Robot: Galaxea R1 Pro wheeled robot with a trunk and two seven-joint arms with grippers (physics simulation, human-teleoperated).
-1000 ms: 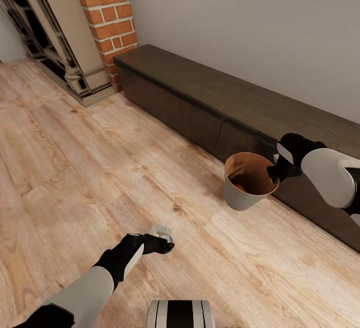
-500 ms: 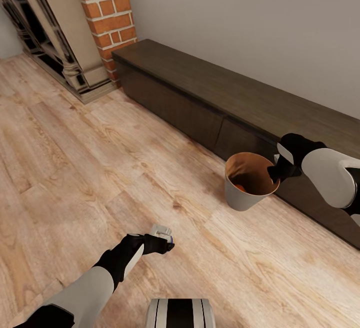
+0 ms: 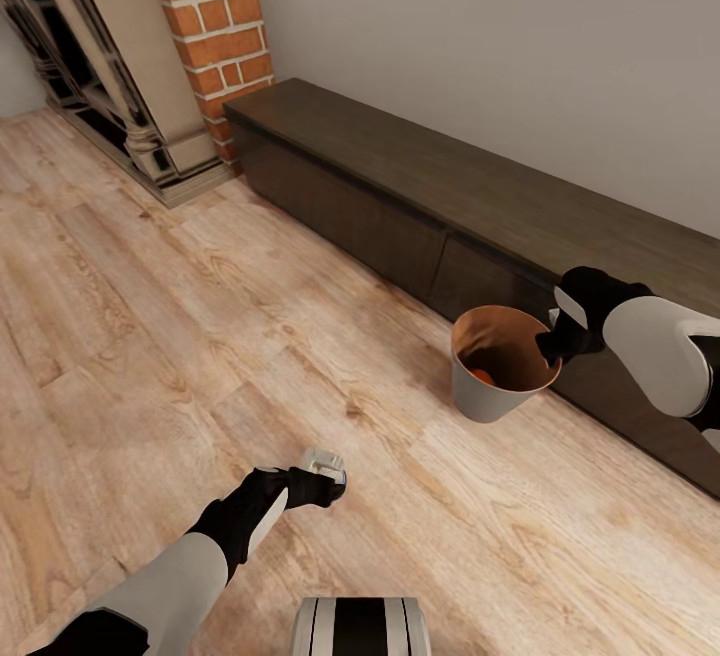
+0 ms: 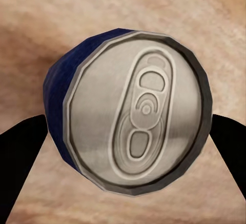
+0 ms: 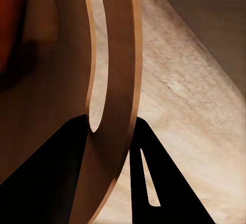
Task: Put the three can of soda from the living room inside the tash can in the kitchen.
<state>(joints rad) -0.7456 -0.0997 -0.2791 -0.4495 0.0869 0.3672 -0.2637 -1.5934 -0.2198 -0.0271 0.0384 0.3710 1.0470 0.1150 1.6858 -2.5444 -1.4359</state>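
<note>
Carrying blue can (image 3: 325, 462) clamped in our left gripper (image 3: 330, 484) above floor; right gripper (image 3: 556, 342) pinches trash can (image 3: 490, 386) rim, orange can (image 3: 482, 375) inside. Next: bring blue can over bucket mouth, release.

- Your head view looks down from above onto the wooden floor (image 3: 200, 336) and low bench (image 3: 420, 186)
- Your left wrist view faces the blue can (image 4: 138, 111) at close range
- Your right wrist view sits tight against the trash can (image 5: 110, 80) rim; both wrist views share that floor
</note>
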